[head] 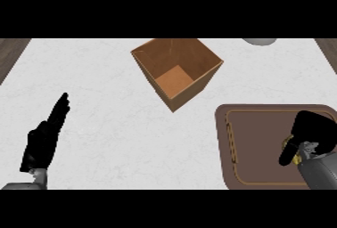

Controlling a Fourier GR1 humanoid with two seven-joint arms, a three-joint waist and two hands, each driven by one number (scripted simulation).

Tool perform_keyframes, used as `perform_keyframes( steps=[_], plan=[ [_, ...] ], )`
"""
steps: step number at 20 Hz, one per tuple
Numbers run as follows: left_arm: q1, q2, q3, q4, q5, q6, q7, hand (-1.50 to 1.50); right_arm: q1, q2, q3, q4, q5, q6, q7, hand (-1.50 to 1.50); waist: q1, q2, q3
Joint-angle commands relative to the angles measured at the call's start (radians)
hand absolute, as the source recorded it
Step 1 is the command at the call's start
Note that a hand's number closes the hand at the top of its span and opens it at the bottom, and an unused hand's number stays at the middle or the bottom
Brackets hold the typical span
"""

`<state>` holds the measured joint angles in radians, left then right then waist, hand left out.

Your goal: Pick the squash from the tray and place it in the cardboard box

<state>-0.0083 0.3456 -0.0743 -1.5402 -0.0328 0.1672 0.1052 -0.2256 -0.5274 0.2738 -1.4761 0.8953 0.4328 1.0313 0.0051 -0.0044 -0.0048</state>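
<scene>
Far left and far right corners: dark wood strips show past the edges of the white desk (132,147).

Left robot hand (45,138) at near left, grey forearm coming in from the lower edge. Fingers straight, pointing away toward the far side, holding nothing, touching nothing. Open and resting, well apart from everything else.

Centre, far side: cardboard box (178,71), open top, set at an angle so one corner points toward the near side. Brown inner walls and a lighter floor patch visible inside. Nothing seen inside it. Bare desk all around it, nothing between box and tray.

Far right edge, just past the box: a pale rounded object (260,41), cut off by the frame, can't tell what it is.

Near right: brown tray (253,133) with rounded corners and a thin lighter line running inside its rim. Its far left corner is near the box's near corner, not touching.

Right robot hand (306,133) over the right part of the tray, grey forearm entering from the lower right. Fingers curled downward, thumb below them. Squash (295,149): only small yellowish bits show between fingers and thumb, rest hidden by the hand. Hand looks closed around it, squash still at the tray's right side. Whether it is lifted off the tray surface or still lying on it, can't tell.
</scene>
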Motion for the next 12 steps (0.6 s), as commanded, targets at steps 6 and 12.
perform_keyframes(
  steps=[6, 12],
  plan=[
    [0.022, -0.013, 0.037, 0.002, -0.002, -0.051, -0.027, 0.00, -0.021, -0.029, -0.010, -0.019, 0.160, -0.022, -0.107, 1.50, -0.002, 0.004, 0.005],
    [0.029, -0.059, -0.023, -0.013, -0.040, 0.004, -0.029, 0.00, -0.049, -0.015, -0.034, -0.072, -0.061, -0.212, -0.561, 1.50, 0.003, 0.005, 0.007]
  ],
)
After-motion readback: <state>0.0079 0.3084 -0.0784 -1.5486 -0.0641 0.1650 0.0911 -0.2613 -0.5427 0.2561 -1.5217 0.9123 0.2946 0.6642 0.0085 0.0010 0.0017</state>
